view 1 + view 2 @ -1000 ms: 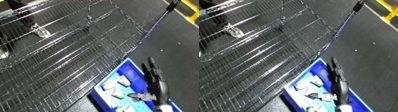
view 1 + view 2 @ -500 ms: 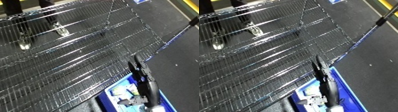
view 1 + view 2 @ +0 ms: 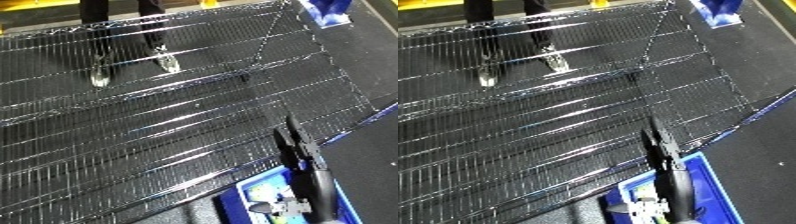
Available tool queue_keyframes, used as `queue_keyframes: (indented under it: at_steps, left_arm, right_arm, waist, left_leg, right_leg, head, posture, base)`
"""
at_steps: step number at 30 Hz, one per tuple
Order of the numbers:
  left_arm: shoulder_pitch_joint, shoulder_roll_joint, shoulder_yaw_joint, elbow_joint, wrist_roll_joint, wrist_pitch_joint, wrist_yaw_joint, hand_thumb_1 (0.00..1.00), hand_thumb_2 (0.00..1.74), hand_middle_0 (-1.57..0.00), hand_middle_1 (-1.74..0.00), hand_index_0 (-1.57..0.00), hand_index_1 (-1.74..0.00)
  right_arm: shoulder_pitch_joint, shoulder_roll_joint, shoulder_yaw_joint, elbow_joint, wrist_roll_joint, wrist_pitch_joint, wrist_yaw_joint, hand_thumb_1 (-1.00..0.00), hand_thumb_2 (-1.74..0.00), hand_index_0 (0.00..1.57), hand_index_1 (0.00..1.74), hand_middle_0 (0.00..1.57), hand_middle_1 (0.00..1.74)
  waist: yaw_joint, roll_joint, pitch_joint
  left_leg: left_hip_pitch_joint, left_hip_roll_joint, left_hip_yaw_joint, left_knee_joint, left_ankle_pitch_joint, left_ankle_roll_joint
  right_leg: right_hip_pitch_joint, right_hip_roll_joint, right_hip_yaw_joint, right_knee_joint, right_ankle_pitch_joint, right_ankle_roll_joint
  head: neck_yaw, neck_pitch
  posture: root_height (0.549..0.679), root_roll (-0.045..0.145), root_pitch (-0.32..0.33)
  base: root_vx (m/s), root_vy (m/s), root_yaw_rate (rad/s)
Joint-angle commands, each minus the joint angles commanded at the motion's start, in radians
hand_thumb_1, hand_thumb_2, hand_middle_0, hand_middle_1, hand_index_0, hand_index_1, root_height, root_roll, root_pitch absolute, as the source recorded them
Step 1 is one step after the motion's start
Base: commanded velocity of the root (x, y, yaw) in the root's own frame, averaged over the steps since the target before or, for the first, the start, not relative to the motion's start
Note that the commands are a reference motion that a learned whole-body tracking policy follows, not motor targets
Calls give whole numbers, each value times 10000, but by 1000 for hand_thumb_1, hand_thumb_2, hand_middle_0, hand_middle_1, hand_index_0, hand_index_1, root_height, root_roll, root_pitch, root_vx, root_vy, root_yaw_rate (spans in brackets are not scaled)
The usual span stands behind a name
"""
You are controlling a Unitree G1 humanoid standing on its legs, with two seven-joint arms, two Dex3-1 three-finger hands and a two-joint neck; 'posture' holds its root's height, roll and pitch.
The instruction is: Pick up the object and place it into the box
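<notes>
My right hand [image 3: 297, 144] reaches up from the lower right, its black fingers straight and close together, pointing over the near edge of the wire mesh table [image 3: 160, 130]. It is open and nothing shows in it. Below it the blue bin [image 3: 711, 176] sits at the lower edge of the view, with small pale objects [image 3: 268, 208] lying inside, partly hidden by my forearm [image 3: 318, 196]. I see no loose object on the mesh. My left hand appears in neither view.
The mesh table fills most of the view and slopes from upper right to lower left. Dark floor runs along its right side. Another blue thing [image 3: 327, 12] stands at the top right corner.
The camera has swung, so the bin has slid toward the lower edge. My right hand has gone from over the bin up to the mesh table's edge.
</notes>
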Motion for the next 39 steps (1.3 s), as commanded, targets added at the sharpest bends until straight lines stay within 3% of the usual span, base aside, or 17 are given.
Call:
queue_keyframes:
  at_steps: [12, 22, 39]
  left_arm:
    - [17, -62, -23, 170, 57, -112, -35, 1000, 1740, -1570, -1740, -1570, -1740]
    - [153, -55, 17, 182, 91, -123, -137, 1000, 1740, -1570, -1740, -1570, -1740]
    - [278, -82, 94, 156, 87, -219, -249, 1000, 1740, -1570, -1740, -1570, -1740]
  right_arm:
    - [91, 130, 395, 338, 44, -142, 559, 0, 0, 0, 0, 0, 0]
    - [255, 162, 422, 448, 151, -247, 460, 0, 0, 0, 0, 0, 0]
    - [387, 158, 408, 469, 50, -273, 565, 0, 0, 0, 0, 0, 0]
  waist:
    - [181, -121, -25]
    - [199, -189, -58]
    - [140, -154, -17]
  left_leg:
    - [100, 31, -95, -72, 81, -21]
    - [143, 92, -62, -62, 91, -36]
    - [50, 95, -7, 72, 54, -61]
  right_leg:
    - [172, -33, -112, -25, -22, 23]
    - [231, -54, -128, -2, -36, 46]
    - [145, -39, -82, 95, -70, 38]
  head:
    - [-577, -322]
    - [-517, -225]
    - [-451, -88]
  posture:
    - [654, 37, -12]
    - [654, 35, -18]
    - [653, 37, -17]
  base:
    - [25, -15, 62]
    - [14, -11, -3]
    - [-2, 1, -19]
